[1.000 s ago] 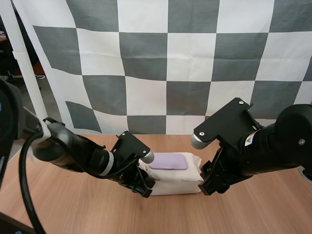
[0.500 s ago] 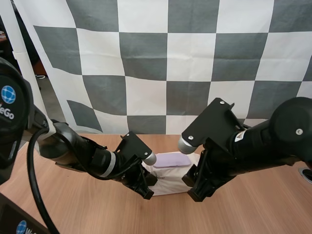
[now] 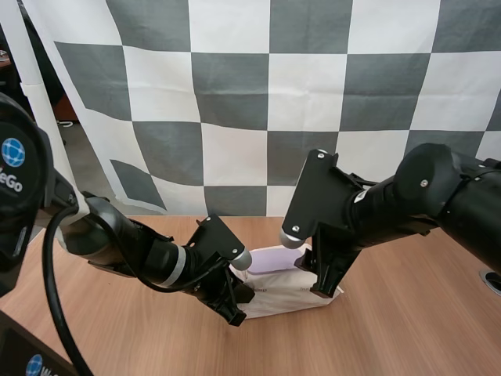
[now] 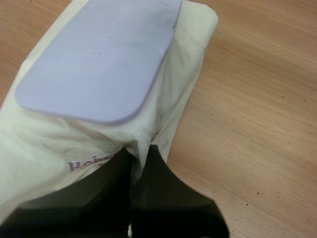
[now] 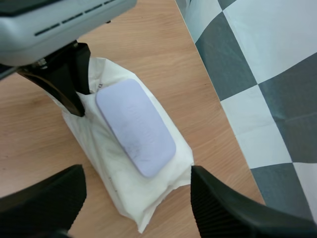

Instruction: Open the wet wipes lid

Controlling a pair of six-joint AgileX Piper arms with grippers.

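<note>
The wet wipes pack is white with a flat purple lid, and the lid lies closed on top. My left gripper is shut on the pack's left end; the left wrist view has its dark fingers pinching the wrapper just below the lid. My right gripper hangs over the pack's right end. In the right wrist view it stands open, the fingers wide apart above the pack and its lid, touching neither. The left gripper holds the pack's far end there.
The pack lies on a wooden table with bare wood in front and to the right. The table's back edge runs just behind the pack. A dark round fitting sits at the table's right edge.
My right arm has swung left and turned over the pack's right end, covering part of it. The left gripper has closed on the left end.
</note>
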